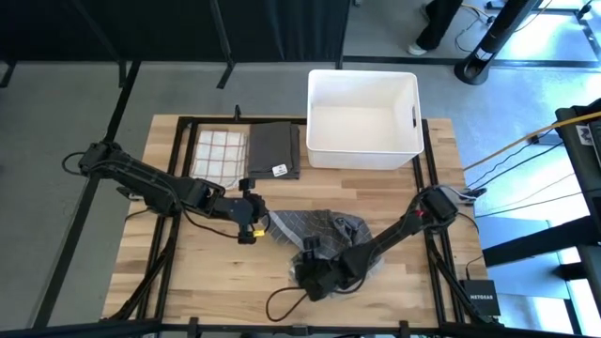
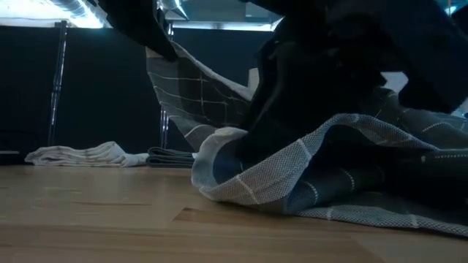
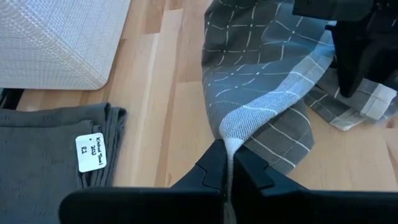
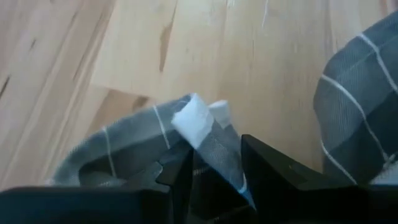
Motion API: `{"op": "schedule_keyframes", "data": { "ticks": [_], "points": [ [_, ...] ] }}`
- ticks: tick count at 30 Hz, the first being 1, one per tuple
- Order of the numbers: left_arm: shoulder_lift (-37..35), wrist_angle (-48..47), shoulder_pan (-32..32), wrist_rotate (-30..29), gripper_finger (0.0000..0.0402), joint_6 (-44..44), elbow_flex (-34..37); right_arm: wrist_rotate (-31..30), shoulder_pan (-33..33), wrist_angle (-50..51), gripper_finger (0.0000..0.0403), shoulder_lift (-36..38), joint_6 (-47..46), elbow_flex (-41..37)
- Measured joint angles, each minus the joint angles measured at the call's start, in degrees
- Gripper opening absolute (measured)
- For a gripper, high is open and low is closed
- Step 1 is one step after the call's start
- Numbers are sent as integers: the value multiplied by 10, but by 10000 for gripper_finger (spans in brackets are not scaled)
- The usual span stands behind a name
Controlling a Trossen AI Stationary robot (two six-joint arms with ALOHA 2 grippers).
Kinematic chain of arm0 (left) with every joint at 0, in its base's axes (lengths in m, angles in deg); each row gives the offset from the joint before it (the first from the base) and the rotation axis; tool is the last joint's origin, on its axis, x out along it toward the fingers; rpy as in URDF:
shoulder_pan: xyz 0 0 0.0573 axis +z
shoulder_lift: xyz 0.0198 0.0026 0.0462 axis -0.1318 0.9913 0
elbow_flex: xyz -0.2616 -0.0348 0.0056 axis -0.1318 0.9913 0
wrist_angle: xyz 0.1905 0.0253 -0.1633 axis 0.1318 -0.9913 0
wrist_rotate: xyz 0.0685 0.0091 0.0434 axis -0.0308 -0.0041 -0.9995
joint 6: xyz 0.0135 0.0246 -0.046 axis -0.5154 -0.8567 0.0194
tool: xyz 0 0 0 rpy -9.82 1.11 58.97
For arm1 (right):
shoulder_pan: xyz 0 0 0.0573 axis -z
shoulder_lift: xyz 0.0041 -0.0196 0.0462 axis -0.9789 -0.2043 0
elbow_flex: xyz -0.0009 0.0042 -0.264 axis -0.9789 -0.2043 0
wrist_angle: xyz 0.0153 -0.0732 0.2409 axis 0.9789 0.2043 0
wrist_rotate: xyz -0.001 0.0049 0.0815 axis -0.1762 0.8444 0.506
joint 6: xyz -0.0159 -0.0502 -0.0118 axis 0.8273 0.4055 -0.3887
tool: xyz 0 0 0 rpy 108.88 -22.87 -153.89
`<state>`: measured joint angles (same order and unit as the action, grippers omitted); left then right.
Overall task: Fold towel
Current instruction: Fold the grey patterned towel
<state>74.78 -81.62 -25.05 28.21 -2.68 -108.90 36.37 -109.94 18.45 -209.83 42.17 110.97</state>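
While the left claw (image 3: 227,167) pinches the towel (image 3: 261,74) edge, the right claw (image 4: 214,163) is closing around another fold.

A white label (image 3: 91,153) on the folded dark grey towel (image 3: 43,149) bears handwriting, too small to read reliably
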Motion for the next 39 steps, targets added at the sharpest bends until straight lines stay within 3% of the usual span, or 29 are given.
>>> {"op": "schedule_keyframes", "data": {
  "ticks": [2,7,12,17,24,32,39],
  "points": [
    [0,0,0,0,2,0,0,-5,0,-16,117,-2,0,0],
    [0,-1,0,-22,3,13,0,-7,-11,-27,14,3,-4,0],
    [-8,-2,0,-132,1,27,0,-11,-39,2,18,42,-47,15],
    [-50,-17,-1,-215,1,61,0,-21,-77,97,9,94,-99,52],
    [-124,-126,-16,-282,1,152,0,-65,-141,267,5,157,-232,95],
    [-185,-223,-34,-329,1,222,0,-135,-206,554,4,212,-488,130],
    [-205,-234,-43,-361,1,229,0,-44,-213,697,7,216,-631,138]
  ]
}}
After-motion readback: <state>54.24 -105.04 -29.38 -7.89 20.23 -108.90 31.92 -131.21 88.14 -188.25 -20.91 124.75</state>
